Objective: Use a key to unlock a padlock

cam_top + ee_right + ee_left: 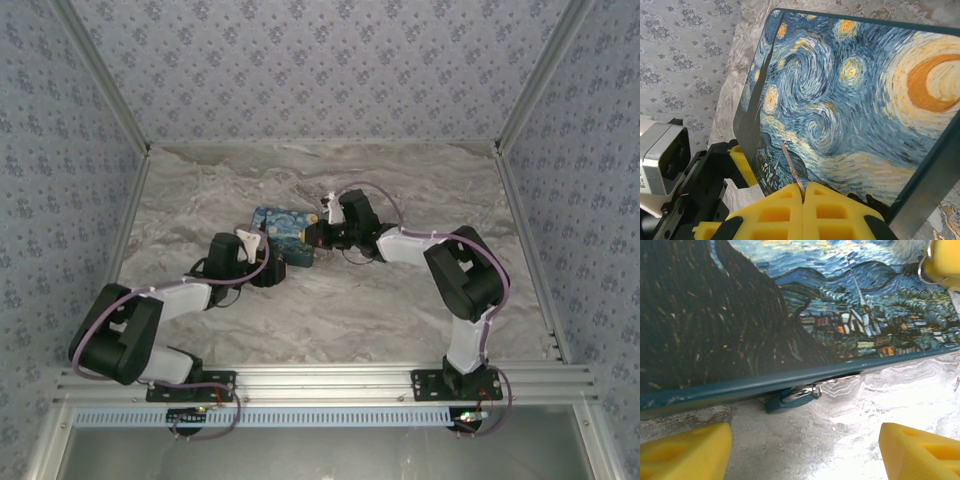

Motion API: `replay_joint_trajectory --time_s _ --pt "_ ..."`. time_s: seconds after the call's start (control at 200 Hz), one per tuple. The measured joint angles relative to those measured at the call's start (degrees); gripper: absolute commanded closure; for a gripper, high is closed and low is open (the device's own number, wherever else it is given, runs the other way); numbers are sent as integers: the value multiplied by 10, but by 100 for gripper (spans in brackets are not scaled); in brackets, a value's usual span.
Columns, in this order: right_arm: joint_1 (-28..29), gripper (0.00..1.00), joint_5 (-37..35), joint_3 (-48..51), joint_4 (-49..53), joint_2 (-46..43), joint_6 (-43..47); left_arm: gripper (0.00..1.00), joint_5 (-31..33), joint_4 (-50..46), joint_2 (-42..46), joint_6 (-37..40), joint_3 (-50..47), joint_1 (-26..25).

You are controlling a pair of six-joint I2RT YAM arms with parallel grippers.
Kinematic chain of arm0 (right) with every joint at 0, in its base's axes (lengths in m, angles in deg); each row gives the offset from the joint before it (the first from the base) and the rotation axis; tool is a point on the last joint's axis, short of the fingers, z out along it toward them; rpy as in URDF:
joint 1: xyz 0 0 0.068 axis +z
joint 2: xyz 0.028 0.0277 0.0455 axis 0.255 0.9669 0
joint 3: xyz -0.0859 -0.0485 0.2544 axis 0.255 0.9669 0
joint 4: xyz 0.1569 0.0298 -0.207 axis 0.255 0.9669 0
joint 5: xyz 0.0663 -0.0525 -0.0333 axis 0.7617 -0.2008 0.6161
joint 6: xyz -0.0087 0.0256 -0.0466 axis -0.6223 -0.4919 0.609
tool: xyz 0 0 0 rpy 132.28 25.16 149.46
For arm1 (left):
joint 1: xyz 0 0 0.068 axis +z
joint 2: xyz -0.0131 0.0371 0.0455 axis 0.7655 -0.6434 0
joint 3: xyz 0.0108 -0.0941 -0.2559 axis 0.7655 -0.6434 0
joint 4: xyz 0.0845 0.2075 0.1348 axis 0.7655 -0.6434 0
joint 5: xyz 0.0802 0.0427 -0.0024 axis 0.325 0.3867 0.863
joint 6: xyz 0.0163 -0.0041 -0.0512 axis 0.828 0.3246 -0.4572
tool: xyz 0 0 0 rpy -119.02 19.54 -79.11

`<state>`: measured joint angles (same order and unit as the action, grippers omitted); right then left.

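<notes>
A grey marbled table sat between walls papered in a small floral print, with a starry-night tin box at its middle. The padlock, tiny and teal, hung from the box's front edge with its body above the table and its silvery shackle tucked under the lid's lip.

The left gripper faced the padlock with its yellow pads wide apart and nothing between them. The right gripper was clamped on the key, whose thin blade stood up from the closed pads over the box lid.

The padlock looked light, rigid and slick, and likely to swivel on its shackle under the key's push. Pinching the body across its flat faces, leaving the keyhole end free, seemed the best hold. The keyhole itself could not be made out.
</notes>
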<state>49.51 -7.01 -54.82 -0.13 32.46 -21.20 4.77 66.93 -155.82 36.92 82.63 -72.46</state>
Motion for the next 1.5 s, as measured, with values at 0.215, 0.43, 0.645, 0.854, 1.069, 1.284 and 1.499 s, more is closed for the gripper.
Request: replay_joint_trajectory --time_s 0.215,0.43,0.645,0.854,1.069,1.284,1.499 --pt "1 100 -3 -2 7 0 13 28 6 18 -28 -2 0 -7" --pt "3 100 -6 -2 7 0 17 33 37 36 -48 -6 2 -25" --pt "4 100 -6 -2 6 0 17 37 77 62 -48 -17 2 -35" --pt "5 100 -6 -2 6 0 17 40 96 79 -56 -18 2 -43" --pt "6 100 -6 -2 6 0 17 44 111 89 -75 -21 2 -52" --pt "6 100 -6 -2 6 0 17 49 128 98 -90 -22 7 -58" --pt "7 100 -6 -2 5 0 17 53 146 116 -104 -26 10 -65"
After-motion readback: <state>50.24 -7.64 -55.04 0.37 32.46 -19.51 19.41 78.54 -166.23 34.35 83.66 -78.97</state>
